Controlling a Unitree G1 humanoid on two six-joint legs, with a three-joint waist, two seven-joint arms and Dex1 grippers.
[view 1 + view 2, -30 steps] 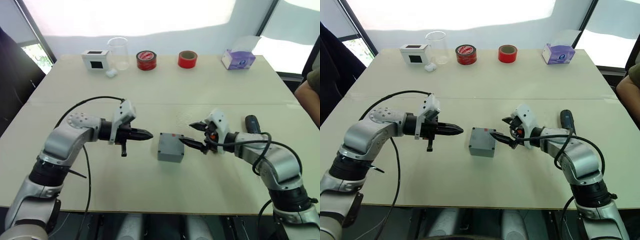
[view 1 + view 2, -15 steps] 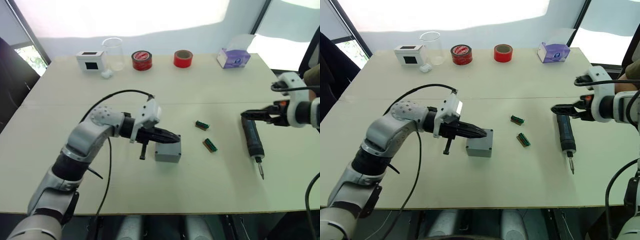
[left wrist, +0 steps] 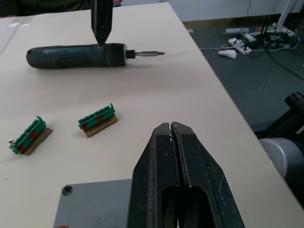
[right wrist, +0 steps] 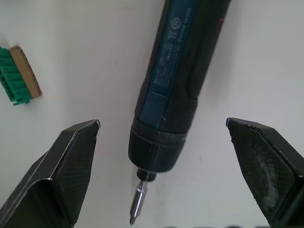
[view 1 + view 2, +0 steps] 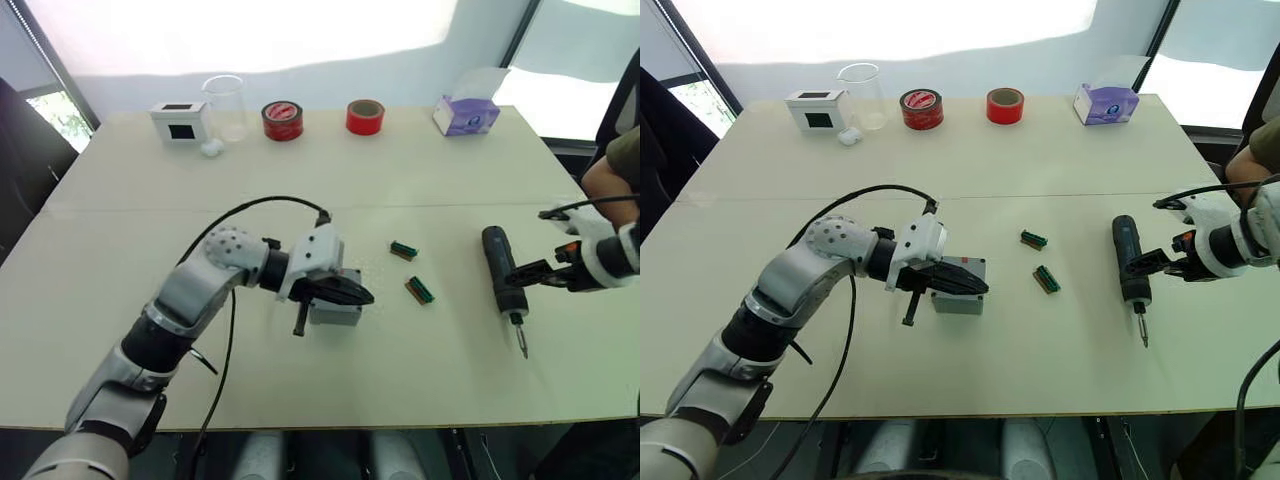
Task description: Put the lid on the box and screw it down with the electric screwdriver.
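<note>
The grey box (image 5: 335,314) stands mid-table. The lid (image 3: 92,204) appears to lie on top of it as a flat grey face with a screw at one corner. My left gripper (image 5: 362,297) is shut and empty. It lies across the top of the box with its tips past the box's right edge. Right of the box, the electric screwdriver (image 5: 503,278) lies flat on the table, bit toward the front edge. My right gripper (image 4: 162,124) is open. Its fingers straddle the screwdriver's front end without touching it.
Two small green connector pieces (image 5: 403,250) (image 5: 420,290) lie between box and screwdriver. Along the far edge stand a white box with a black face (image 5: 182,120), a clear beaker (image 5: 228,105), two red tape rolls (image 5: 282,120) and a purple tissue box (image 5: 465,115). A person's arm (image 5: 610,175) is at the right edge.
My right gripper left the box, swung right to the screwdriver and came forward along it to the front end. My left gripper moved right, over the box top.
</note>
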